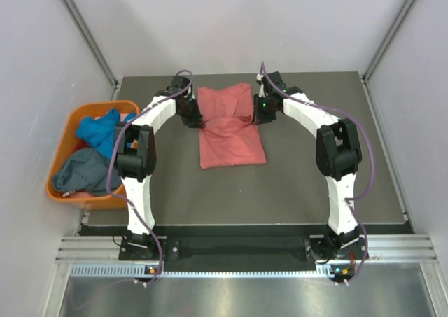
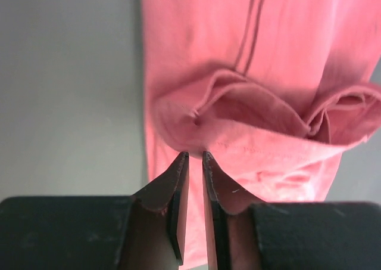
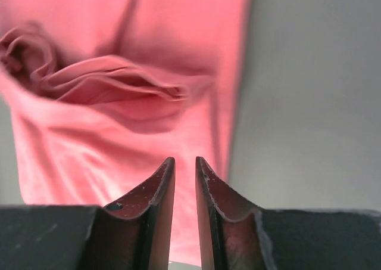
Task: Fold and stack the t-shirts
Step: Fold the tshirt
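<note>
A salmon-pink t-shirt (image 1: 229, 138) lies on the dark mat, partly folded, with a bunched fold across its middle (image 2: 250, 103) (image 3: 113, 85). My left gripper (image 1: 192, 115) hovers at the shirt's left edge, and its jaws (image 2: 194, 155) stand slightly open with nothing between them. At the shirt's right edge my right gripper (image 1: 260, 111) is also slightly open and empty (image 3: 184, 160). A bright blue t-shirt (image 1: 98, 129) and a slate grey-blue t-shirt (image 1: 82, 171) lie crumpled in the tub on the left.
The orange plastic tub (image 1: 75, 115) sits at the left edge of the mat (image 1: 301, 184). Grey walls and metal posts close in the back and sides. A metal rail (image 1: 238, 247) runs along the near edge by the arm bases.
</note>
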`<action>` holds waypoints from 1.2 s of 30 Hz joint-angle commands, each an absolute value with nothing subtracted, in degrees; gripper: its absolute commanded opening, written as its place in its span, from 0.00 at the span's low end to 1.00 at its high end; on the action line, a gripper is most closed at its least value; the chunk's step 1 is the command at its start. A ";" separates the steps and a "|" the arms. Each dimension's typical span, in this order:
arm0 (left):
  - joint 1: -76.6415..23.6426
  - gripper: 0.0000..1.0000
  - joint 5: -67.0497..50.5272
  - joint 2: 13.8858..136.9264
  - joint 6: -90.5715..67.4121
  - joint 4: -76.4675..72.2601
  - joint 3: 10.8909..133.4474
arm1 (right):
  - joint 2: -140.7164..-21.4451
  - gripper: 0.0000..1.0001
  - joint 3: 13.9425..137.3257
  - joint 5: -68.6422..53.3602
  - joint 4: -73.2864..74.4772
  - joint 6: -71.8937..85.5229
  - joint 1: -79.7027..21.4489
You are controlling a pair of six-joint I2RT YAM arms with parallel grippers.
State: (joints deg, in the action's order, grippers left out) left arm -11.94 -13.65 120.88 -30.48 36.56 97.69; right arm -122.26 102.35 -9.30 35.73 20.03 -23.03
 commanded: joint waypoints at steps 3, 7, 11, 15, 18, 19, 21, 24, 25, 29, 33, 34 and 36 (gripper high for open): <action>-11.95 0.19 -16.00 121.98 -27.69 32.69 99.65 | -124.44 0.21 105.55 -12.75 32.95 13.81 -24.61; -11.87 0.18 -14.16 127.08 -27.25 34.54 104.67 | -127.96 0.21 109.86 -12.92 33.93 12.13 -24.61; -11.78 0.18 -8.71 129.45 -27.16 35.68 108.89 | -131.82 0.20 114.85 -11.87 33.13 13.44 -24.43; -11.43 0.18 -2.74 131.92 -26.89 35.77 114.15 | -135.17 0.21 119.70 -9.67 32.00 15.73 -23.03; -10.81 0.20 -1.67 132.63 -26.63 39.27 118.81 | -135.70 0.21 122.52 -9.58 32.60 17.05 -22.50; -10.81 0.20 -0.54 131.06 -26.46 40.07 119.35 | -135.18 0.21 122.61 -9.49 33.04 16.88 -22.41; -10.81 0.23 1.30 128.60 -25.50 40.95 118.14 | -131.85 0.24 120.33 -9.32 34.27 16.44 -22.41; -10.81 0.27 2.73 123.06 -24.87 44.46 114.01 | -124.47 0.27 111.39 -9.66 33.93 15.73 -22.33; -10.81 0.28 2.03 119.65 -24.79 45.43 111.99 | -122.37 0.27 108.57 -10.28 33.49 14.95 -22.41; -10.99 0.29 -11.90 109.71 -25.92 41.59 93.24 | -112.34 0.29 92.75 -12.04 32.52 12.66 -22.32; -11.86 0.34 -19.76 101.18 -27.86 35.69 78.54 | -107.41 0.31 84.04 -15.02 32.26 10.81 -21.62; -12.30 0.35 -20.38 98.81 -27.86 34.73 76.40 | -106.71 0.31 82.81 -15.55 31.99 9.85 -21.62; -13.36 0.36 -22.92 97.30 -28.65 32.10 71.21 | -105.65 0.32 80.51 -16.52 32.25 8.97 -21.53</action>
State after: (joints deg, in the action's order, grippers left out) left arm -12.14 -15.64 99.70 -27.38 37.98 76.36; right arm -108.29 82.81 -13.74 33.67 11.90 -22.17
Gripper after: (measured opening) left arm 0.358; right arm 0.316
